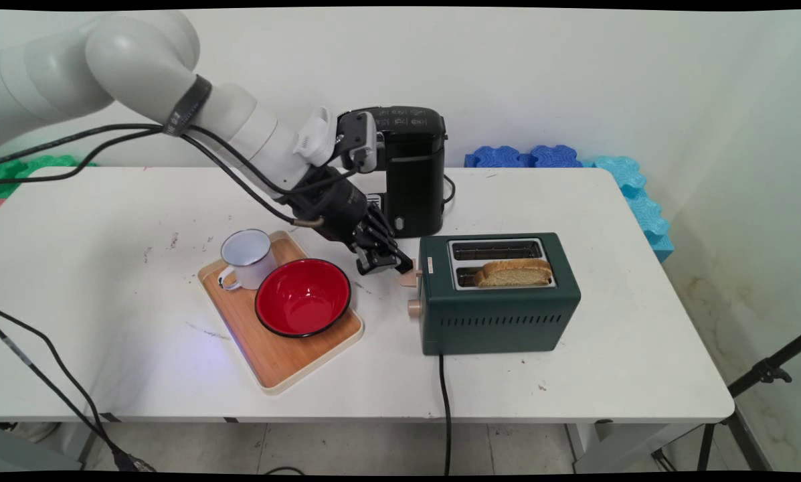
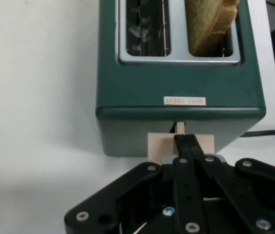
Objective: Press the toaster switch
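On the toaster's (image 1: 500, 314) left end, the lever (image 1: 410, 278) is touched from above by the gripper (image 1: 400, 264), fingers pressed together. One slice of bread (image 1: 514, 273) is seen in the near slot. Just left, a tray (image 1: 280, 361) is loaded with a red bowl (image 1: 302, 296) and mug (image 1: 247, 258); a black coffee machine (image 1: 410, 174) is behind.

The arm slants down rightward, its gripper (image 1: 403, 266) closed.

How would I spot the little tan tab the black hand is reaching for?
Find the dark green toaster on the white table, the one with a slice of bread in one slot. On its end facing the wooden tray, the pale lever juts out beside the hand. Unlike the round knob below it, it is flat and rectangular.
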Motion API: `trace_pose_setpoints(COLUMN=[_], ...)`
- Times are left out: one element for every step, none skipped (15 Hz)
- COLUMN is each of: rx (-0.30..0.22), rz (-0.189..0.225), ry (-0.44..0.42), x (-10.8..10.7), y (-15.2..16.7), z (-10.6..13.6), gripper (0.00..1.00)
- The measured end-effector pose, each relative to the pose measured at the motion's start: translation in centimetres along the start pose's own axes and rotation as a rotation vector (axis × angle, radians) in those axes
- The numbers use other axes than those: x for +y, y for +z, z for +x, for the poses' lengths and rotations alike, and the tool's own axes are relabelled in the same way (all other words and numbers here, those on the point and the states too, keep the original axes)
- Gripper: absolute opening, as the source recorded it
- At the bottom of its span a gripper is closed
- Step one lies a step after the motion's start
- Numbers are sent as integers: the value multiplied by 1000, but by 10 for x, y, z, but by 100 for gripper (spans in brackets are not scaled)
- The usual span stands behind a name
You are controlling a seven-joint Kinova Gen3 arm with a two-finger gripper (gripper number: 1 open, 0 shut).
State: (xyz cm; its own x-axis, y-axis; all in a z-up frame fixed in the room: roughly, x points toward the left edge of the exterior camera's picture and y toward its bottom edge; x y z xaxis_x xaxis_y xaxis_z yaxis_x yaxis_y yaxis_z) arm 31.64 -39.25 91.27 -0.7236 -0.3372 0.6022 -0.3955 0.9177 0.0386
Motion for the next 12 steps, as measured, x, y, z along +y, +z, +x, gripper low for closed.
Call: trace_pose_setpoints(rx=[-1, -1, -1, -1, -2, -1, -1, -1, 0, 0, 0, 1], rz=[1, 2, 3, 4, 4, 5, 6, 6, 7, 8, 9, 10], ry=[-4, -7, -10, -14, -19, -23, -27, -31, -36, -39, -43, -46], x=[0, 0, 0, 0, 1, 1, 1, 2, 2, 2, 2, 2], y=[2, 4, 5, 7, 9, 11, 12, 14, 16, 17, 19, 20], z=[0, -1, -1, -1, -2, -2, -3, -4, -5, -6, -7, -8], gripper=[0, 0, 0, 0, 0, 0, 0, 0, 0, 0, 0, 0])
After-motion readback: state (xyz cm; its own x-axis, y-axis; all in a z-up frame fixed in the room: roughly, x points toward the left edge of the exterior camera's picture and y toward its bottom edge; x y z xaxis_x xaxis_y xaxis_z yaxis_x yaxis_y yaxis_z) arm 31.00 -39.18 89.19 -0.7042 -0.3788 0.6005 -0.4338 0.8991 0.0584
